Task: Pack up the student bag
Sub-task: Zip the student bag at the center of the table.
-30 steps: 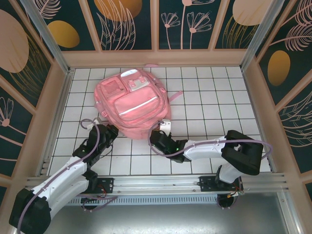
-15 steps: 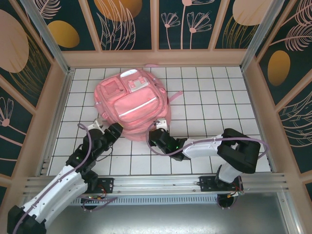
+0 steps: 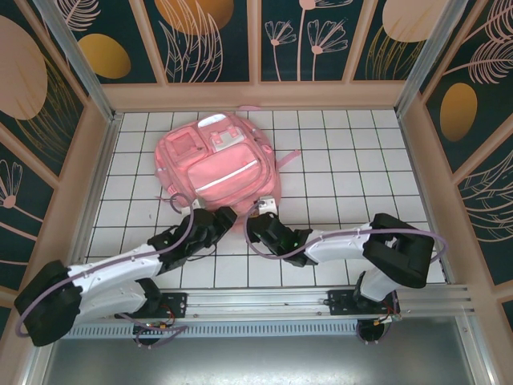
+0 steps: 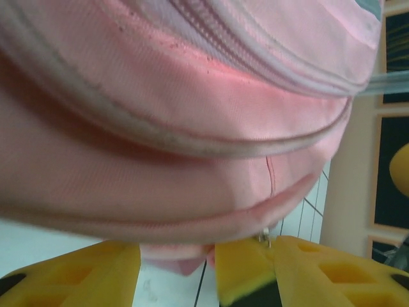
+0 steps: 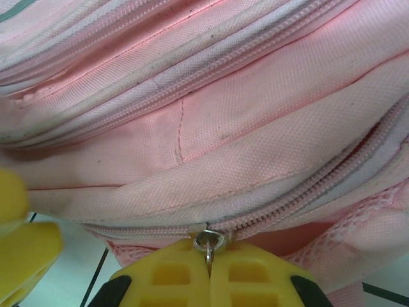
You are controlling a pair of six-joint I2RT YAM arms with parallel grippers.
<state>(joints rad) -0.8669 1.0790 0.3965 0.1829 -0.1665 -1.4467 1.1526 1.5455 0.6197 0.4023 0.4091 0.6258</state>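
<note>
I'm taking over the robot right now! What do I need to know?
Left tool: open, at the student bag's near edge, gripping nothing.
Right tool: shut on a zipper pull on that same edge.
Bag: lying flat on the white table, front pockets up.
Done: zipper pull gripped.
Left: probably pull the zipper open, then pack.

Shows soft pink over the whole student bag point(image 3: 215, 172) in the upper middle of the frame, with a pale strip point(image 3: 230, 177) across its front. Metal grey on the zipper ring point(image 5: 209, 242). Bright yellow on the fingers point(image 5: 249, 261) at the lower edge. White tiles with thin dark lines on the table point(image 3: 353, 160). Dark teal walls point(image 3: 212, 48) along the top, with orange ovals and pale leaf drawings.
</note>
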